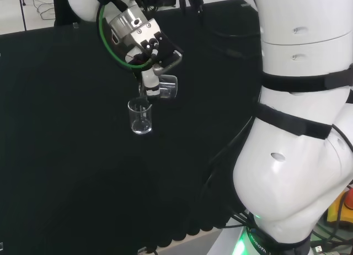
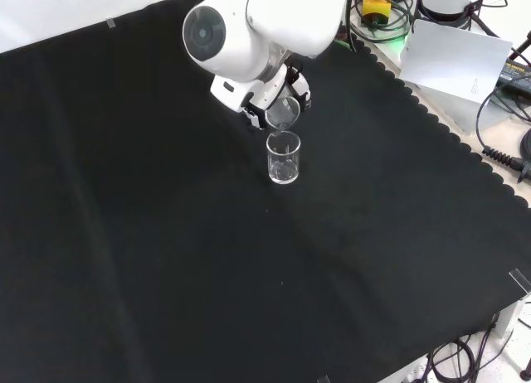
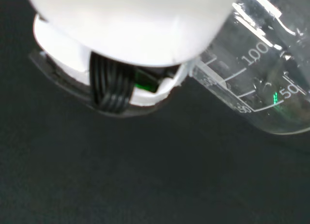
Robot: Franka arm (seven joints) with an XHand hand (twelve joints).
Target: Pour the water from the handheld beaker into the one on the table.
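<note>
A clear glass beaker (image 1: 140, 116) stands upright on the black cloth near the middle of the head view, and it is the beaker (image 2: 283, 157) seen in the front view. Just above and to its right, the hand (image 1: 150, 81) is curled round a second clear beaker (image 1: 168, 88), tipped on its side with its lip over the standing one. From the front, the tilted beaker (image 2: 283, 113) sits directly above the standing beaker's rim, and the hand (image 2: 251, 99) is partly hidden behind the arm's white link. Up close, the held beaker (image 3: 261, 83) shows printed graduation marks.
The black cloth (image 2: 166, 259) spreads wide around the beakers. Its scalloped edge (image 2: 465, 151) runs along the right of the front view, with cables and a white sheet beyond. The arm's white links (image 1: 298, 128) stand at the head view's right.
</note>
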